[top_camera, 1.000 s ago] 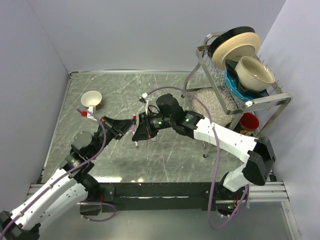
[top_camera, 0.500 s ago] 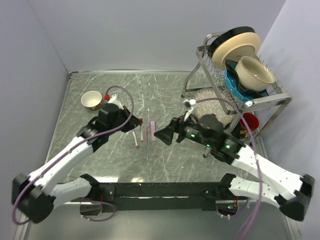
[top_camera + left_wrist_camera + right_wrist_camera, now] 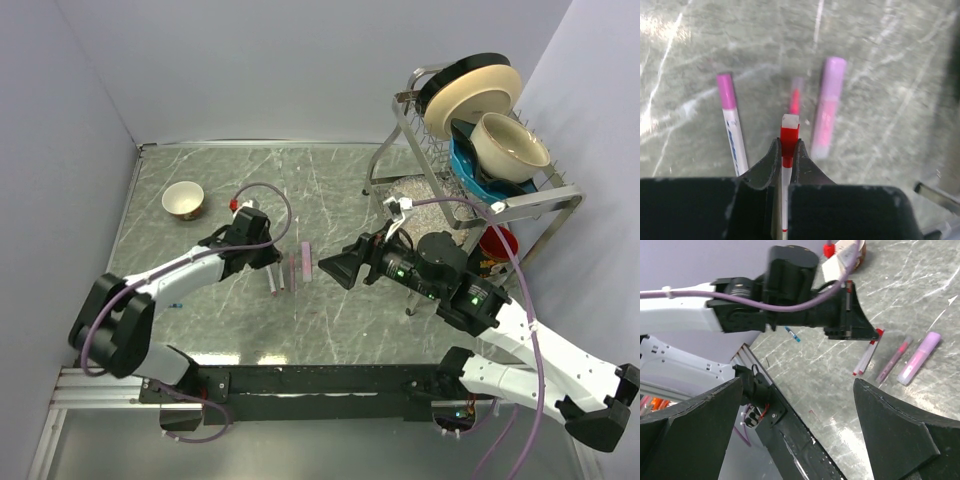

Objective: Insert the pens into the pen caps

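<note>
On my left wrist feed the left gripper has its jaws clenched on a thin white pen with a red band, whose pale tip pokes out just past the fingertips. Beyond it, on the grey marbled tabletop, lie three more. A white-barrelled pen with a pink end is on the left, a slim red pen, blurred, is in the middle, and a thicker pale purple and pink pen is on the right. They lie roughly parallel, near one another but apart. I cannot tell whether the held pen touches the tabletop. From above, the right gripper sits just to the right of this row, facing the left gripper across it. On its own wrist feed its jaws are released, spread wide with nothing between them.
</note>
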### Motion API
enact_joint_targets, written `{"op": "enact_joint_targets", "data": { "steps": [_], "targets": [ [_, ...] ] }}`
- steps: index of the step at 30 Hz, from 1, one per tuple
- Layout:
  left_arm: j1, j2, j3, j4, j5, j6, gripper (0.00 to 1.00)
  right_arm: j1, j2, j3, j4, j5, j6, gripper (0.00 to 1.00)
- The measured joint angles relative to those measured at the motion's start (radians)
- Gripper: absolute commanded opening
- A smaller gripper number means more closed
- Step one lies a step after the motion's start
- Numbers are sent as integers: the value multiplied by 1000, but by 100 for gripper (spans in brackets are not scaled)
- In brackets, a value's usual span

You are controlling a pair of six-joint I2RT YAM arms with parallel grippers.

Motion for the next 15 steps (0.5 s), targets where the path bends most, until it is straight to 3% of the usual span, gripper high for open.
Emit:
{"op": "enact_joint_targets", "data": {
  "steps": [4,12,15],
  "targets": [
    [2,97,0,45,-15,0,11,2,-3,18,-7,-8,1,100],
    [6,179,21,-10,-50,-5,59,8,-35,34,-26,-10,8,100],
    [15,161,80,-86,-82,-10,71,11,-43,35,-34,-10,13,100]
  ]
}}
